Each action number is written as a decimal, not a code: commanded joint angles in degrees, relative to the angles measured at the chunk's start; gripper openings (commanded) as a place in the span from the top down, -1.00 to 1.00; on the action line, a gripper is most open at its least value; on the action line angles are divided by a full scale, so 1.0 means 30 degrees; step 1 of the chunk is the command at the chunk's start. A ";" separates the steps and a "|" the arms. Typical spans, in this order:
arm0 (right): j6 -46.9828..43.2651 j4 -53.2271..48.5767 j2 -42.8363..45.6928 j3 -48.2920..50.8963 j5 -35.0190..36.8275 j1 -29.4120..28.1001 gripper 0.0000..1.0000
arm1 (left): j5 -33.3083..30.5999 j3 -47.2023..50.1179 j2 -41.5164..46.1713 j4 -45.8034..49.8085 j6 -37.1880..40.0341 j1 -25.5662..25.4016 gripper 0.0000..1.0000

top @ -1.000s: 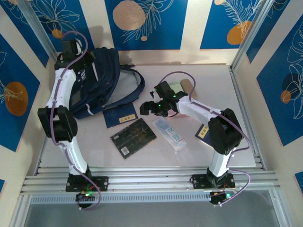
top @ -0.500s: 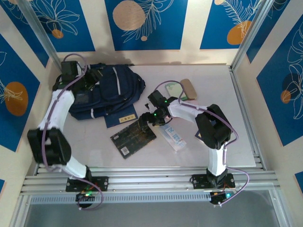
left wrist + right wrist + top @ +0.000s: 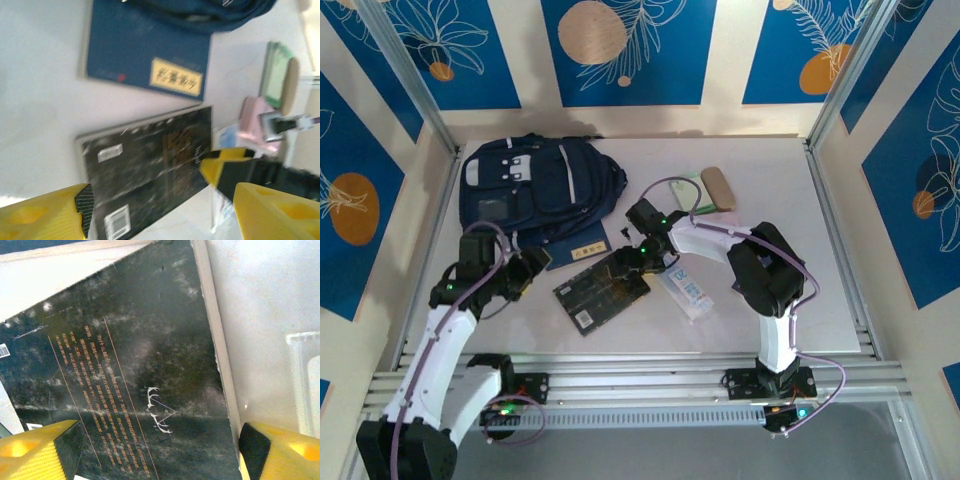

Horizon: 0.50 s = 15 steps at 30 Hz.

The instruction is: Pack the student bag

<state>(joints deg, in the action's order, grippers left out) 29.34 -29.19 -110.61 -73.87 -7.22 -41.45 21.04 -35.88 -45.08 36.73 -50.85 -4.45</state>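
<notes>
Student bag lies flat at the far left of the table.
Both claws gape empty: right gripper spread over the black book, left gripper near it.

Top view overhead; wrist views close, sharing black book (right nearest).

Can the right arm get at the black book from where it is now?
Probably yes. The right pincer hangs open directly over a corner of the black book, and nothing lies on the cover. The book lies flat, though, so gripping an edge may be awkward.
</notes>
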 commanded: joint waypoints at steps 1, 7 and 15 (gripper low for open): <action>0.0854 -0.0020 0.0170 0.0560 -0.0284 -0.0411 -0.66 | 0.0489 0.2464 0.1550 0.1441 -0.1498 -0.0606 -0.62; 0.2937 0.1721 0.0702 0.1847 -0.2058 -0.0841 -0.65 | 0.0756 0.5645 0.1793 -0.0775 -0.2469 -0.1186 -0.61; 0.4102 0.3025 0.1756 0.3418 -0.2664 -0.2317 -0.64 | -0.0619 0.6598 0.0782 -0.1690 -0.2578 -0.1867 -0.58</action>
<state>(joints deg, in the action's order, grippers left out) 39.18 -20.73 -106.72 -65.04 -11.22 -45.91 20.75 -17.06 -41.41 34.85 -57.80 -9.26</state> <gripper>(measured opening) 0.820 0.793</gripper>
